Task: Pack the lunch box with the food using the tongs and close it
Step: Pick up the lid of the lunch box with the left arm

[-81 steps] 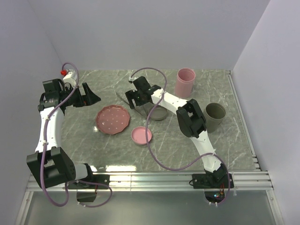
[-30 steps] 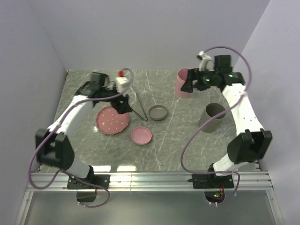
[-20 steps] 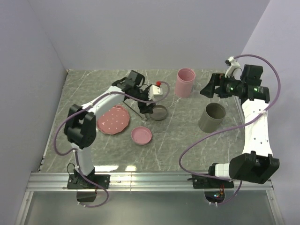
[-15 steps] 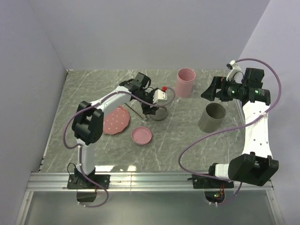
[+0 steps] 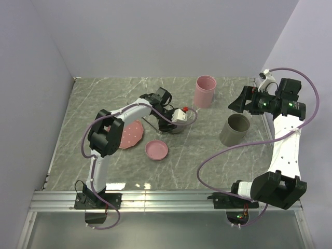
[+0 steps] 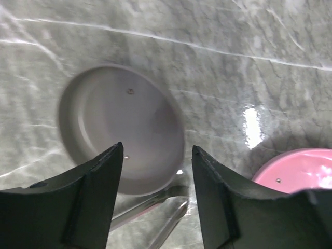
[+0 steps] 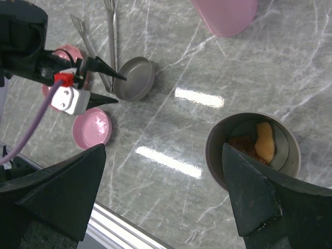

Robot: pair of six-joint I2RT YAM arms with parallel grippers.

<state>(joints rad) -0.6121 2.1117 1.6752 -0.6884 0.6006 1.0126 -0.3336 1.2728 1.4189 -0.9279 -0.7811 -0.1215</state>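
Note:
The tongs (image 7: pixel 111 41) lie flat on the table beside a shallow grey lid (image 7: pixel 135 78). My left gripper (image 6: pixel 157 146) hangs low over that lid (image 6: pixel 122 129), open. The ends of the tongs (image 6: pixel 170 220) lie on the table beneath the gap, apart from both fingers. From above, the left gripper (image 5: pixel 170 123) sits at mid-table. The lunch box (image 7: pixel 252 150), a round grey tub, holds the food: an orange piece (image 7: pixel 264 142) and a brown piece (image 7: pixel 241 145). My right gripper (image 5: pixel 236 102) hovers high above the lunch box (image 5: pixel 236 129), wide open and empty.
A tall pink cup (image 5: pixel 205 91) stands at the back, behind the lunch box. A small pink lid (image 5: pixel 156 150) lies in front of the grey lid. The pink plate (image 5: pixel 132 136) is partly covered by my left arm. Walls close in the table at back and sides.
My left arm has swung from the back left to the grey lid and tongs, its jaws narrowing. My right arm has drawn back to the right.

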